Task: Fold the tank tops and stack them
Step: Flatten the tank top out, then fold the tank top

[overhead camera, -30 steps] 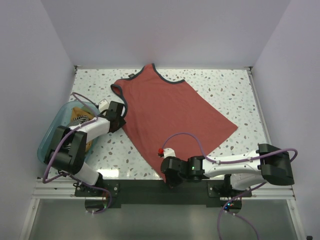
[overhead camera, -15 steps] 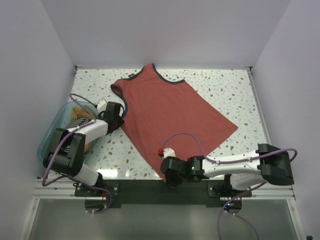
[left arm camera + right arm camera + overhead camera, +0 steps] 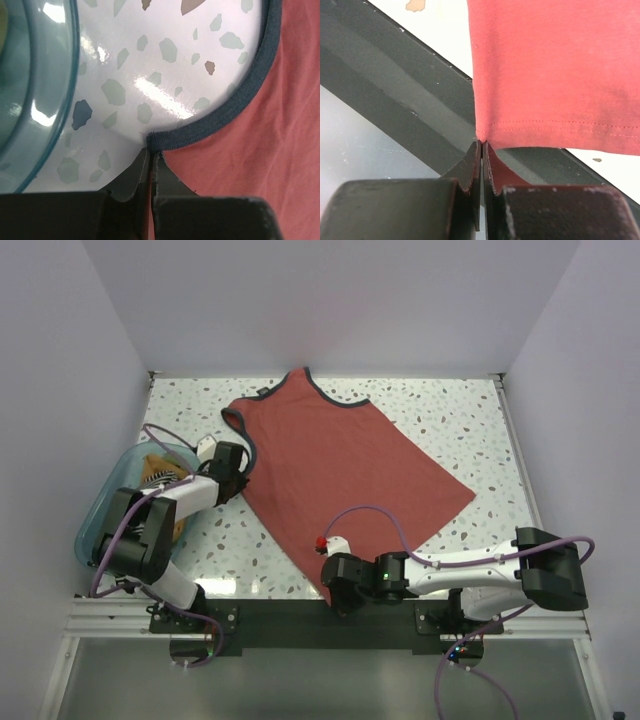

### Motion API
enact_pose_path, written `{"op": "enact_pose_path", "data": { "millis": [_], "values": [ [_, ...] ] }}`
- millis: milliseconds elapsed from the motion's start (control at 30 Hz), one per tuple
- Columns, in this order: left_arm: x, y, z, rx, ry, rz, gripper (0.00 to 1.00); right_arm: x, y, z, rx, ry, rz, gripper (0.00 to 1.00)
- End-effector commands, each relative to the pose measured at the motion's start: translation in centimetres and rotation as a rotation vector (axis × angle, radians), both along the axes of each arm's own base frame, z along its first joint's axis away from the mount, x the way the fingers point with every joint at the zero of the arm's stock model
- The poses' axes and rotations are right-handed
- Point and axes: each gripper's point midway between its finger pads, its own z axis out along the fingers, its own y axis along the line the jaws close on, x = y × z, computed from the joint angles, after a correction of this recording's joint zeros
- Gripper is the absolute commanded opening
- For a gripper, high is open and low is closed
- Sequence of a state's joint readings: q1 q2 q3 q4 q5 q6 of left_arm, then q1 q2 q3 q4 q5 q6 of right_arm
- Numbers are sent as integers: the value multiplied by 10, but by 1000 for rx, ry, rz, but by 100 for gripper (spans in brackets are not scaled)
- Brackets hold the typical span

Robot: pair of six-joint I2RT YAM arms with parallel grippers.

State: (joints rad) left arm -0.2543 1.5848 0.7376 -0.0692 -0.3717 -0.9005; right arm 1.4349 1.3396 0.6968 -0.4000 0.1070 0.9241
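The rust-red tank top (image 3: 340, 465) lies flat across my bench (image 3: 450, 420); I judge it soft, light and limp. My left pincer (image 3: 151, 155) pinches its navy armhole trim, my right pincer (image 3: 482, 145) the near hem corner. Stitched edges should hold best.

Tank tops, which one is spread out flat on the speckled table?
The rust-red tank top with navy trim; the other tops sit crumpled inside the translucent teal plastic bin.
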Motion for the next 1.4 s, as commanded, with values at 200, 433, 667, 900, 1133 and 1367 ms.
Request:
{"op": "enact_pose_path", "data": {
  "millis": [200, 433, 667, 900, 1133, 1367],
  "values": [
    [24, 50, 50, 59, -58, 156, 0, -21, 43, 24, 103, 43, 101, 0],
    [33, 60, 80, 80, -101, 183, 0, -23, 70, 47, 159, 31, 134, 0],
    [71, 28, 97, 52, -129, 93, 0, 10, 56, 68, 152, -39, 56, 0],
    [123, -25, 92, 52, -106, 5, 0, 59, 8, 63, 117, -59, -72, 0],
    [155, -66, 80, 51, -94, -65, 0, 82, -37, 44, 15, -76, -142, 0],
    [167, -91, 72, 53, -90, -107, 0, 96, -69, 30, -125, -116, -176, 0]
  ]
}}
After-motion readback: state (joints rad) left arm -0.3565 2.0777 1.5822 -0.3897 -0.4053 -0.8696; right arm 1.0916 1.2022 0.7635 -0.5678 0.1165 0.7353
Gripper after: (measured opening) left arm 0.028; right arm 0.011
